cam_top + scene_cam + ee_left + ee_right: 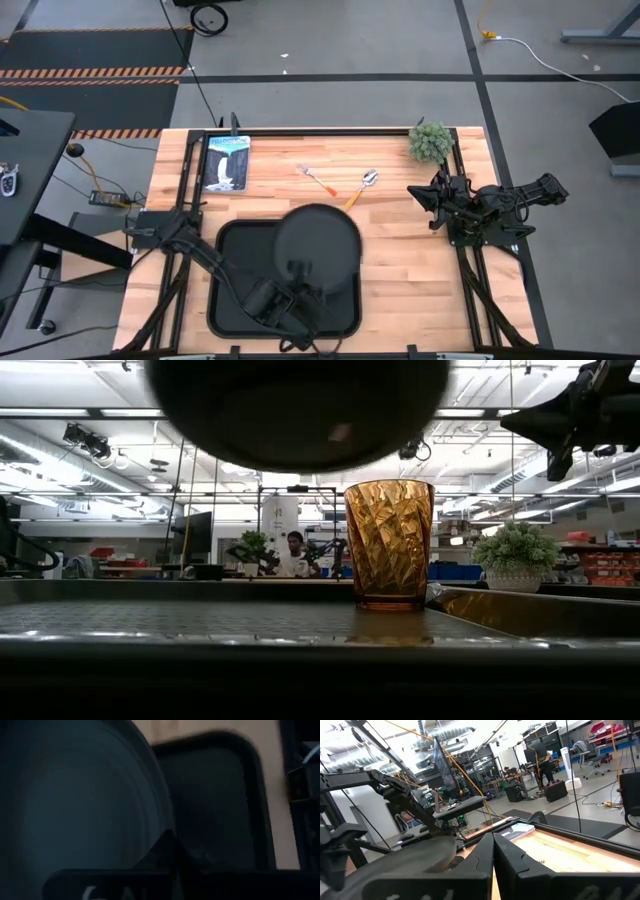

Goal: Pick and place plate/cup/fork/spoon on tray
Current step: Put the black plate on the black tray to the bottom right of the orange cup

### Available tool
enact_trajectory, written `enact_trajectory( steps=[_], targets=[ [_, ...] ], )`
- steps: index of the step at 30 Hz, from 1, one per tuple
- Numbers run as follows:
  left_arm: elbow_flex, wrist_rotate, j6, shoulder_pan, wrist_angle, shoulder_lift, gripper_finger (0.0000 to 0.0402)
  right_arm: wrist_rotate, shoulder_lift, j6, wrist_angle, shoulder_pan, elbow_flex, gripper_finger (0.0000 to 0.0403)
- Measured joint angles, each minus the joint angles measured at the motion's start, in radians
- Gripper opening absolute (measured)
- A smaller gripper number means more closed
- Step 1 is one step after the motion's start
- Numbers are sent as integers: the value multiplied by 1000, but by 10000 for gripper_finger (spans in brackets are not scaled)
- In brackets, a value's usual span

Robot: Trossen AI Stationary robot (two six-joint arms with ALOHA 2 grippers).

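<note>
The round black plate (318, 245) hangs above the far right part of the black tray (232, 290); its underside fills the top of the low view (300, 405). My left gripper (297, 272) is shut on the plate. The amber cup (390, 545) stands upright on the tray; in the high view the plate hides it. The fork (318, 180) and the spoon (360, 188) lie on the table beyond the tray. My right gripper (422, 197) is shut and empty at the table's right side; its fingers meet in the right wrist view (493, 857). My left gripper holds the plate by its near rim (300, 285), pinched between the two fingers, one finger (169, 851) lying on the plate's top. The fingers come from the table's near side. The plate sits about level, lifted clear of the tray.
A small potted plant (432, 142) stands at the far right of the table. A picture card (226, 162) lies at the far left. Bare wood lies to the right of the tray. A person shows in the room behind.
</note>
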Motion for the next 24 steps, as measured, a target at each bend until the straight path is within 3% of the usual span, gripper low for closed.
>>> enact_trajectory(
  steps=[11,16,21,24],
  targets=[
    [-10,34,-511,-79,-234,-2,13,0,0,0,0,0,0,16],
    [-118,139,-551,-76,-72,-2,13,0,0,0,0,0,0,16],
    [-249,212,-430,-78,211,-1,13,0,0,0,0,0,0,16],
    [-295,222,-395,-77,297,-1,13,0,0,0,0,0,0,16]
  ],
)
